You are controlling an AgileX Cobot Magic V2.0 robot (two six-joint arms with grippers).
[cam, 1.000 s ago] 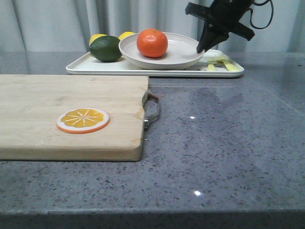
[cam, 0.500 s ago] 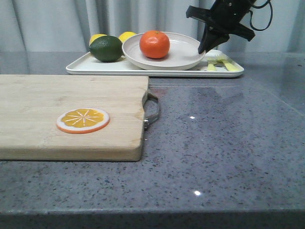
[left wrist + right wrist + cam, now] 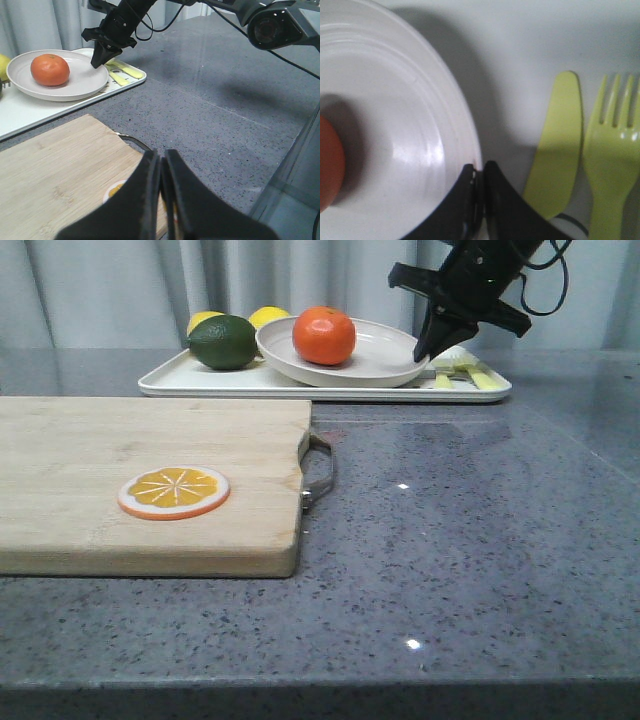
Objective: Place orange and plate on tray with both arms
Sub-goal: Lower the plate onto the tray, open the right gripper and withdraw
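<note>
Right end effector comes down from the upper right of the front view, its black body tilted so the fingers slant toward the near-right rim of the plate. The right wrist view shows the two dark fingers pressed together on that rim, pinching it. The left end effector hangs high over the wooden cutting board, fingers pressed together on nothing, with the orange slice disc well below them.

From left to right on the counter: the cutting board with the slice disc lying flat and a metal handle at its right end. Behind it sits the white rectangular tray. At the tray's left lie a dark green lime and two yellow lemons behind it. Next comes the off-white plate, wide and shallow, lying over the tray with its right side low in the grip. The orange, round and glossy, sits inside the plate left of its centre. To the right of the plate, a pale yellow-green plastic knife and fork lie side by side on the tray
</note>
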